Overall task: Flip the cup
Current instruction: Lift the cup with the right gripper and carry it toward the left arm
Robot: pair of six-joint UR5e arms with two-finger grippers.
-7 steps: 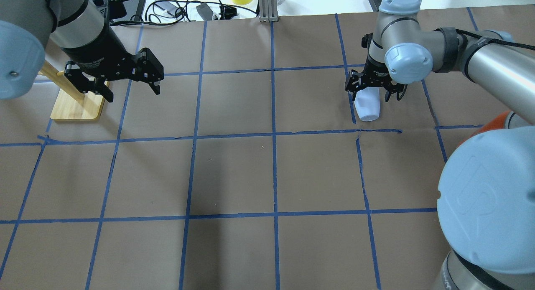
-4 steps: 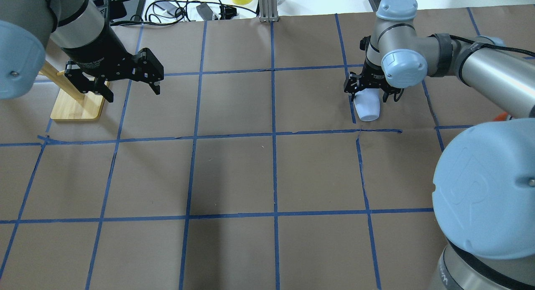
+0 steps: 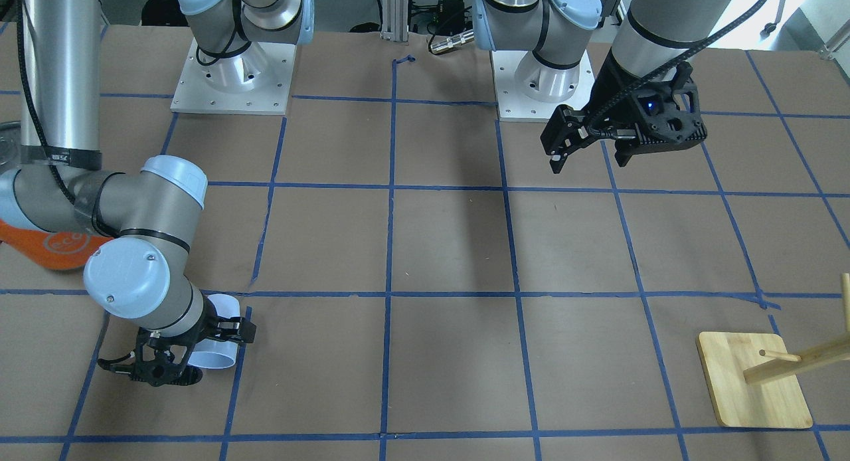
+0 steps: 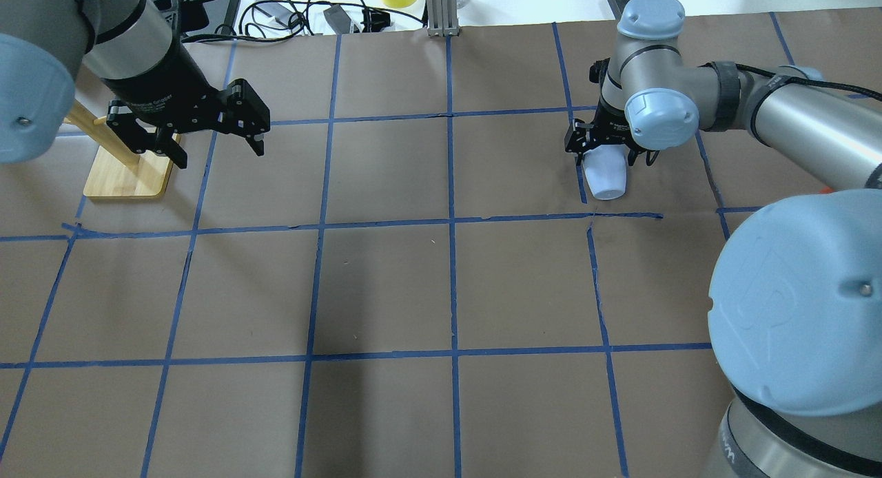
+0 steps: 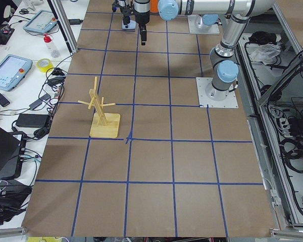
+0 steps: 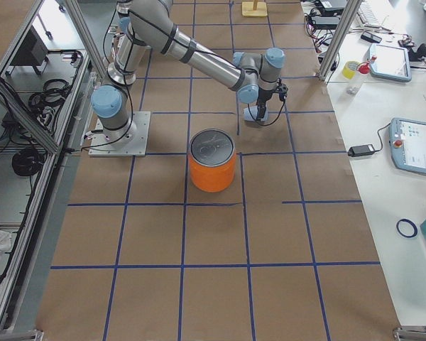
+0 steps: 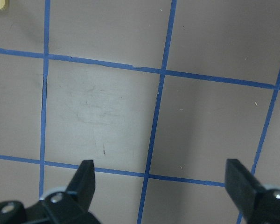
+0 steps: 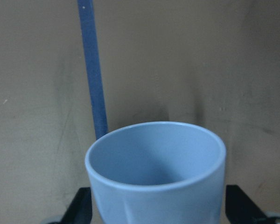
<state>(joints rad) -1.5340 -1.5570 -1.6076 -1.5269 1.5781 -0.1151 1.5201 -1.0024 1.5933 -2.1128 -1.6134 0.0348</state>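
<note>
The cup (image 4: 606, 180) is a pale blue-white tumbler at the table's far right. My right gripper (image 4: 606, 154) is open at the cup and does not hold it. In the front view the cup (image 3: 222, 351) rests on the paper under the right gripper (image 3: 196, 351). In the right wrist view the cup (image 8: 154, 182) fills the space between the fingers (image 8: 81, 205), and its open rim shows. My left gripper (image 4: 220, 154) is open and empty, high over the far left, and shows bare paper in the left wrist view (image 7: 161, 177).
A wooden peg stand (image 4: 127, 171) sits at the far left beside my left gripper. A big orange can (image 6: 213, 162) with a silver top stands on the right side, nearer the robot than the cup. Cables and tape lie beyond the far edge.
My right wrist has turned and shifted slightly left, but the cup has not. From overhead the cup looks about the same. The left arm has not moved.
</note>
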